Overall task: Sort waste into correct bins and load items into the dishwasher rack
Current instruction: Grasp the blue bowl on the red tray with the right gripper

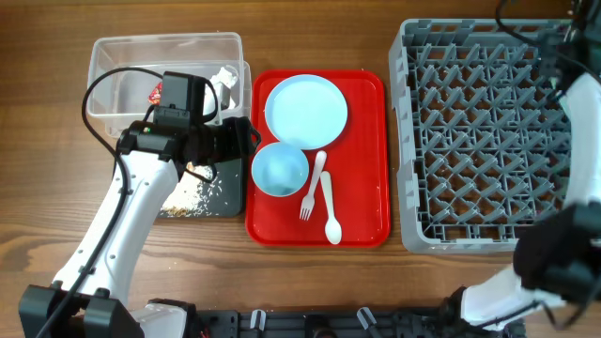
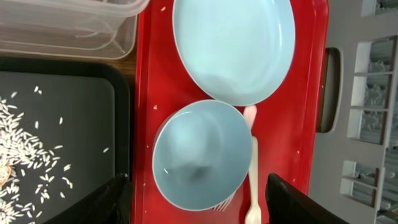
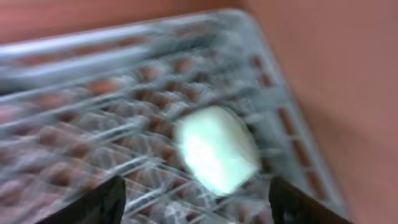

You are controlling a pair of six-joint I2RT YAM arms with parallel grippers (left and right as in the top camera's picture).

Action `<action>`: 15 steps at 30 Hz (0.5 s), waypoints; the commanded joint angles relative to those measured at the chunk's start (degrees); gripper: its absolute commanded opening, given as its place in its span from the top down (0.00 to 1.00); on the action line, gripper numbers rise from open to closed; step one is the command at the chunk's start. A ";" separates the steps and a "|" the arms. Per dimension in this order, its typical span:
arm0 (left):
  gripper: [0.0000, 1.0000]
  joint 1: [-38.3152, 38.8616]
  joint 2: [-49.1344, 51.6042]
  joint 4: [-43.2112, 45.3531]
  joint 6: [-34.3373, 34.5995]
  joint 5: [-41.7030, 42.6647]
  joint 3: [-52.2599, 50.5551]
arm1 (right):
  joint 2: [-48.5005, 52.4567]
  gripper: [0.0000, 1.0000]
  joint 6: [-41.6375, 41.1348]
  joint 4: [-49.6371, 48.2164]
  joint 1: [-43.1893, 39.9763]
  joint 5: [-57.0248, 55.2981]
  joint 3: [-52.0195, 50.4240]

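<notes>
The pale blue plate [image 1: 305, 111] and pale blue bowl [image 1: 280, 169] sit on the red serving tray, with the white fork [image 1: 310, 188] and spoon [image 1: 331, 211] beside them. My left gripper [image 2: 199, 208] is open and hovers beside the bowl [image 2: 202, 155]. The clear tub [image 1: 122, 56] holds the red wrapper [image 1: 157, 92] and the white tissue [image 1: 223, 80]. The black tray [image 1: 225, 192] holds rice scraps [image 2: 25, 149]. My right gripper [image 3: 196, 205] is open above the mint green bowl [image 3: 217, 149], which lies in the grey rack [image 1: 488, 131]. That view is blurred. The yellow cup is out of view.
The red serving tray [image 1: 366, 141] lies between the black tray and the rack. My right arm [image 1: 577, 103] hangs over the rack's right side and hides that part from overhead. The left arm's cable loops over the clear tub.
</notes>
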State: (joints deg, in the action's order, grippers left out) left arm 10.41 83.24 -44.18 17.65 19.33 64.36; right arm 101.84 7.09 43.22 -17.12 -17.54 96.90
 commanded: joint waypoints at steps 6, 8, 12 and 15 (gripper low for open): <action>0.15 -0.90 -0.94 -8.79 12.96 -18.82 0.15 | -3.67 0.24 -8.83 19.10 16.85 34.18 0.11; 0.13 -2.38 -0.94 -10.40 14.86 -19.67 0.15 | -2.80 0.25 -9.92 22.10 22.38 34.18 0.09; 0.06 -7.15 -0.94 -11.04 15.87 -19.28 0.15 | 0.07 0.24 -12.74 24.61 32.50 33.75 -0.09; 0.03 -10.54 -0.94 -11.47 15.85 -18.78 0.15 | 3.28 0.24 -16.44 24.09 39.19 33.75 -0.68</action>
State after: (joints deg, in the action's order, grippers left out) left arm 3.36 83.24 -55.18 31.55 1.98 64.34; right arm 101.38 -4.05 67.37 16.64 14.57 96.99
